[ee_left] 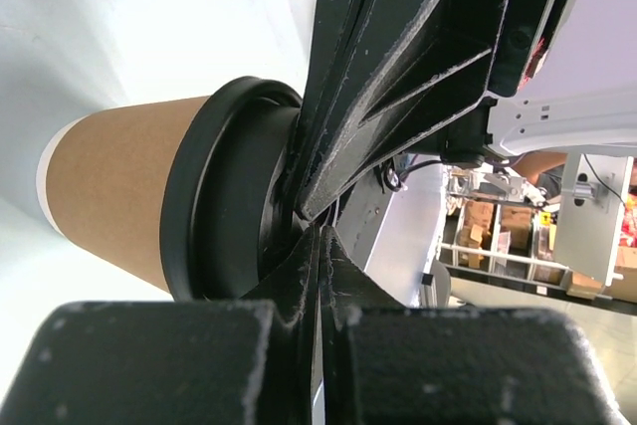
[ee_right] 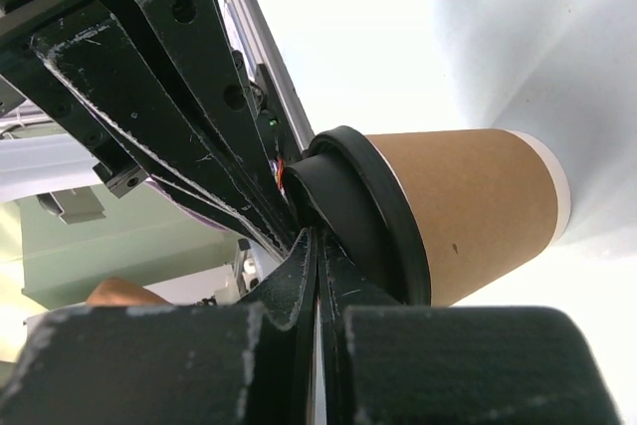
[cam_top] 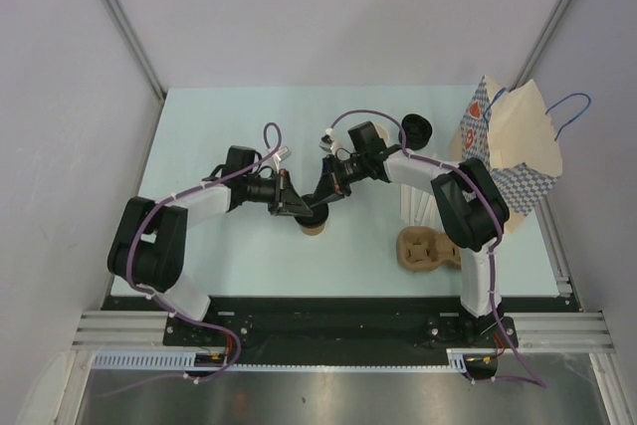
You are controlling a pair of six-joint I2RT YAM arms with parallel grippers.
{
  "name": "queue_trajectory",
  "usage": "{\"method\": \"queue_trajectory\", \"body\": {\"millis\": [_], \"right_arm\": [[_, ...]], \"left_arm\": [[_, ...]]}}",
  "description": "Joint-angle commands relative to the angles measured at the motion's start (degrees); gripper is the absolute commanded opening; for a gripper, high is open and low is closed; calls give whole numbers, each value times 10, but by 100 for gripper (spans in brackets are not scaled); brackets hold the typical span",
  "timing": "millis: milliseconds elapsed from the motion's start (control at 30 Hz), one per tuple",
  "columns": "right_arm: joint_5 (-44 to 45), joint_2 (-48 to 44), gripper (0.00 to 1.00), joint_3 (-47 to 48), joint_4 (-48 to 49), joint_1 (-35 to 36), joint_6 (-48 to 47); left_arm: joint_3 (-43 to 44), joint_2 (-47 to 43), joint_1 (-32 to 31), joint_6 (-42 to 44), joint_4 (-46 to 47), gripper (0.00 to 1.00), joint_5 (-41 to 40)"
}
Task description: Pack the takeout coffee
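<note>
Both arms meet over the middle of the counter (cam_top: 219, 136), and the takeout coffee (ee_left: 119, 196) stands directly under their tips, upright in the overhead view. The left gripper (ee_left: 318, 246) has its fingers pressed together with nothing between them, and the joined tips touch the top of the black lid (ee_left: 214, 206). The tan cup wall runs away beyond the lid, on the far side from those tips. The right gripper (ee_right: 317, 246) mirrors it: fingers flat against each other, pinching nothing, tips against the raised centre of the same lid. In each wrist view the other arm's gripper comes in across the lid from the opposite side, so the two sets of tips sit just beside each other on the lid's top. Neither gripper wraps the cup, and its sides are bare. Well off to the right of the right gripper, past that arm's elbow, a paper bag (cam_top: 518, 151) with blue cord handles and a blue pattern stands near the counter's right edge, its tan inside showing. A separate black lid (cam_top: 416, 129) lies beyond the right gripper, near the bag. A brown pulp cup carrier (cam_top: 423, 249) lies to the right of both grippers, nearer the arm bases and partly under the right arm.
</note>
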Motion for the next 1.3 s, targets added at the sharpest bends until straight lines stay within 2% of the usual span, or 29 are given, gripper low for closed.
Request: {"method": "queue_trajectory", "body": {"millis": [0, 267, 467, 733, 1033, 1267], "right_arm": [[153, 58, 0, -16, -67, -8, -54], [171, 79, 0, -16, -80, -3, -68], [161, 50, 0, -16, -61, 3, -78], [114, -9, 0, 5, -45, 23, -76], [27, -89, 0, 24, 28, 24, 12], [18, -131, 0, 10, -29, 16, 3]], "left_arm": [[-13, 38, 2, 52, -34, 0, -90], [-19, 66, 3, 60, -29, 0, -92], [-10, 71, 4, 66, -32, 0, -83], [0, 6, 2, 31, 16, 0, -11], [12, -70, 1, 18, 5, 0, 26], [11, -66, 1, -1, 22, 0, 12]]}}
